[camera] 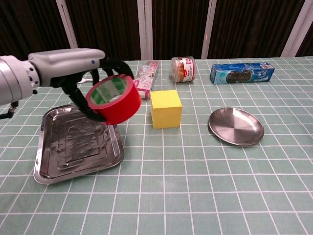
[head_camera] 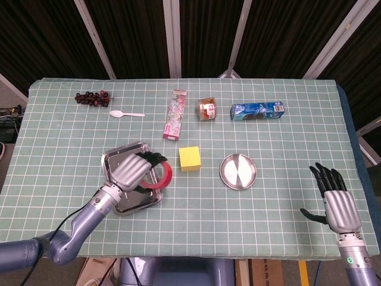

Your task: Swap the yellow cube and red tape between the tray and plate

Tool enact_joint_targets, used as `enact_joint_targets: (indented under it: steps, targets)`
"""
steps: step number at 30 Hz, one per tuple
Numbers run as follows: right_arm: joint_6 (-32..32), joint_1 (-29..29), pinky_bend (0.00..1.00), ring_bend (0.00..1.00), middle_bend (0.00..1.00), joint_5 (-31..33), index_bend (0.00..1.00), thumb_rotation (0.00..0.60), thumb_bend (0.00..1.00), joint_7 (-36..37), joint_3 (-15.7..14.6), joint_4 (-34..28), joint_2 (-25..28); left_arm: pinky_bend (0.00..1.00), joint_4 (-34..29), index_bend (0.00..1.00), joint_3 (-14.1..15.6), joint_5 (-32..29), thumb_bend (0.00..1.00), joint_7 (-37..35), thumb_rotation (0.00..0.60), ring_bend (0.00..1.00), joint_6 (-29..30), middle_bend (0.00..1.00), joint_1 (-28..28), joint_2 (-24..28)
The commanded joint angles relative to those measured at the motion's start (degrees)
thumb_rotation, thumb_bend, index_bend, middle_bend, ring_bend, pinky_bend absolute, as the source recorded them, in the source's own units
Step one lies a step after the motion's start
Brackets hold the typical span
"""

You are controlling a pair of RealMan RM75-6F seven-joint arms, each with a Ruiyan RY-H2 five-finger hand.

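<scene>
My left hand (head_camera: pixel 132 171) (camera: pixel 78 68) holds the red tape roll (camera: pixel 114 99) (head_camera: pixel 162 174) in the air above the right edge of the steel tray (camera: pixel 68 149) (head_camera: pixel 116 161), which has nothing in it. The yellow cube (head_camera: pixel 190 158) (camera: pixel 166 108) sits on the tablecloth between the tray and the round steel plate (head_camera: pixel 239 171) (camera: pixel 236 127), which is bare. My right hand (head_camera: pixel 336 201) hovers open over the table's near right corner, far from everything.
Along the back lie grapes (head_camera: pixel 91 98), a white spoon (head_camera: pixel 125 114), a pink box (head_camera: pixel 174 114), a small jar (head_camera: pixel 207 109) and a blue cookie pack (head_camera: pixel 257 111). The pink box stands just behind the cube.
</scene>
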Motion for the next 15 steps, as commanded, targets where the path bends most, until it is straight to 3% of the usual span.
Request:
enact_joint_targets:
  steps: [1, 3, 11, 15]
  targets:
    - [0.0, -0.2, 0.00, 0.07, 0.00, 0.0, 0.00, 0.600, 0.14, -0.1, 0.3, 0.0, 0.1, 0.42, -0.3, 0.28, -1.2, -0.3, 0.48, 1.9, 0.600, 0.31, -3.8, 0.40, -3.8, -2.2]
    - [-0.1, -0.4, 0.00, 0.07, 0.00, 0.2, 0.00, 0.600, 0.14, 0.6, 0.5, 0.1, 0.4, 0.42, 2.9, 0.28, -1.9, -4.0, 0.48, 5.8, 0.600, 0.31, -6.8, 0.39, -7.4, -7.3]
    - [0.0, -1.1, 0.00, 0.07, 0.00, -0.1, 0.00, 0.600, 0.14, 2.3, 1.0, 0.5, 1.3, 0.40, 10.2, 0.28, -2.4, -12.2, 0.43, 11.9, 0.600, 0.28, -7.5, 0.36, -11.5, -15.8]
    - [-0.2, -1.3, 0.00, 0.07, 0.00, 0.0, 0.00, 0.600, 0.14, 3.4, 1.4, 0.9, 1.6, 0.29, 14.2, 0.24, -2.2, -13.5, 0.33, 11.7, 0.600, 0.14, -8.4, 0.21, -12.9, -19.0]
